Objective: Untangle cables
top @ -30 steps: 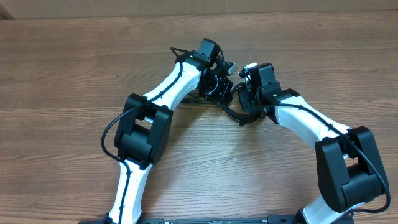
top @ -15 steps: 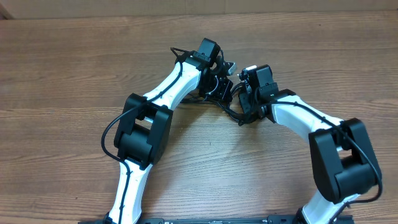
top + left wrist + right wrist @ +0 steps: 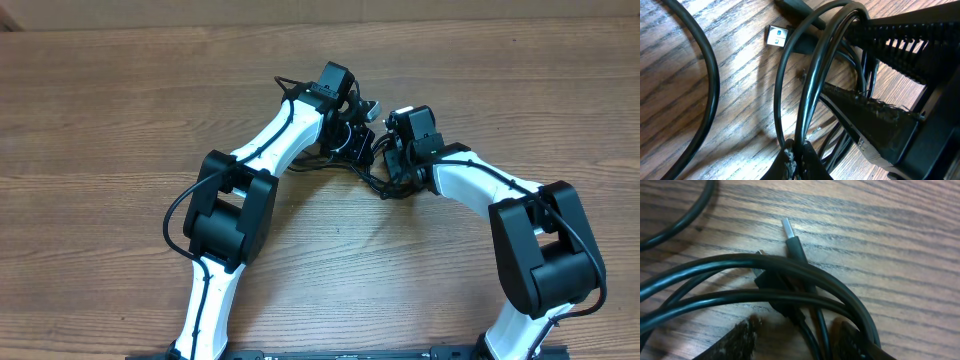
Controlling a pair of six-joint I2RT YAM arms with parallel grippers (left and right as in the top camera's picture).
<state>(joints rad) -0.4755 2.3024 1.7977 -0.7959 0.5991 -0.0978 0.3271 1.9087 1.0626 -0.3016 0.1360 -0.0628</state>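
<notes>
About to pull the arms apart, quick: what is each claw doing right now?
Left claw: closed, pinching the black cables.
Right claw: open, with cables lying between its fingers.

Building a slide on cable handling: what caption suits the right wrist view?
Right gripper open astride black cables looping over a USB plug on the wood table.

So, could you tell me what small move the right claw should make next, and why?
Probably close the right claw on the thin black cable strands between its spread fingers: the left claw pinches them, so both can pull apart.
</notes>
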